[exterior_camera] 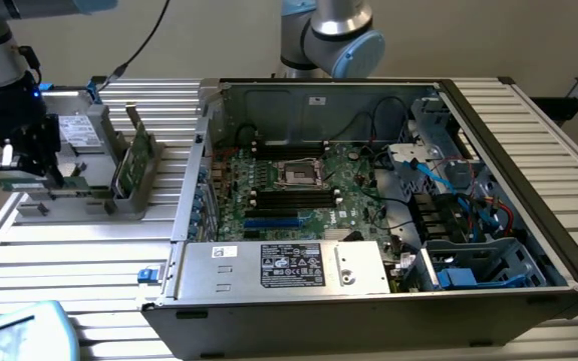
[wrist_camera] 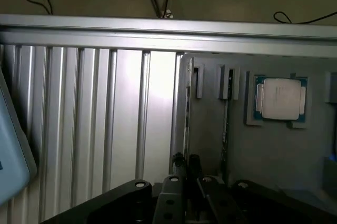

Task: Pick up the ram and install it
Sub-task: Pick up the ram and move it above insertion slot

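The end effector (exterior_camera: 28,177) (wrist_camera: 186,160) is down at the grey parts holder (exterior_camera: 129,201) (wrist_camera: 263,155), on the exterior view's left. Its 2 fingers (wrist_camera: 179,159) are drawn in to a narrow gap, and in the wrist view the ram (exterior_camera: 40,183) (wrist_camera: 185,113) runs edge-on between them, so they look closed on its upper edge. In the exterior view the ram shows as a long green strip lying level just under the fingers, along the holder's near side. Whether it has left the holder I cannot tell.

In the same holder, the silver processor (wrist_camera: 279,98) sits flat in its own recess, apart from the ram. A 2nd green board (exterior_camera: 133,154) stands on edge, tilted, on the side nearer the computer case (exterior_camera: 530,150). A labelled silver box (exterior_camera: 78,131) stands just behind the end effector.

The holder rests on the slatted metal worktop (exterior_camera: 68,256) (wrist_camera: 95,119). The open case lies just beside it towards the exterior view's right, showing the motherboard (exterior_camera: 309,188), with the power supply (exterior_camera: 279,267) along its near edge. The case's side wall stands between the holder and the motherboard. A 2nd robot arm (exterior_camera: 330,34) is behind the case. A pale blue object (exterior_camera: 18,331) (wrist_camera: 10,150) lies at the worktop's near corner.
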`<state>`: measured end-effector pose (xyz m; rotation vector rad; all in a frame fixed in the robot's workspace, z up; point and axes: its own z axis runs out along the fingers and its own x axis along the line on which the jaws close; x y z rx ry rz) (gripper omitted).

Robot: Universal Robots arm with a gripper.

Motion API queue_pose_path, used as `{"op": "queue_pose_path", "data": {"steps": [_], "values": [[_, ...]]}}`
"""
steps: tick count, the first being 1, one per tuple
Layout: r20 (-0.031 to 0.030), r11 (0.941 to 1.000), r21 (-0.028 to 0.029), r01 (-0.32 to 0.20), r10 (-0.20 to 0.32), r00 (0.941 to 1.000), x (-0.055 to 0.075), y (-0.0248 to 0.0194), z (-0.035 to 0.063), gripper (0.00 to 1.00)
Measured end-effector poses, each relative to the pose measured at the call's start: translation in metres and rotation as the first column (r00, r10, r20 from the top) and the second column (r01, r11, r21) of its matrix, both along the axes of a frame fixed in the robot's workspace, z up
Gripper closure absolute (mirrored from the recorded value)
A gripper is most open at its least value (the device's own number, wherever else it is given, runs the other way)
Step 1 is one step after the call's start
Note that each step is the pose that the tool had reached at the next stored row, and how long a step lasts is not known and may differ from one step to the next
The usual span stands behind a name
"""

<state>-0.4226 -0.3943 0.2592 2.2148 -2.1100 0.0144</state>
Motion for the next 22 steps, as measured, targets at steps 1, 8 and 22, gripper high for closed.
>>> {"op": "queue_pose_path", "data": {"steps": [1, 8, 22], "values": [[0.0, 1.0, -0.0002, 0.0, 0.0, 1.0, 0.0, 0.0, 0.0046, 0.86], [-0.0023, 1.0, -0.0006, 0.0, 0.0, 1.0, 0.01, 0.0, 0.0364, 0.86], [-0.004, 1.0, -0.0006, 0.0, 0.0, 1.0, 0.046, 0.0002, 0.0951, 0.86]]}}
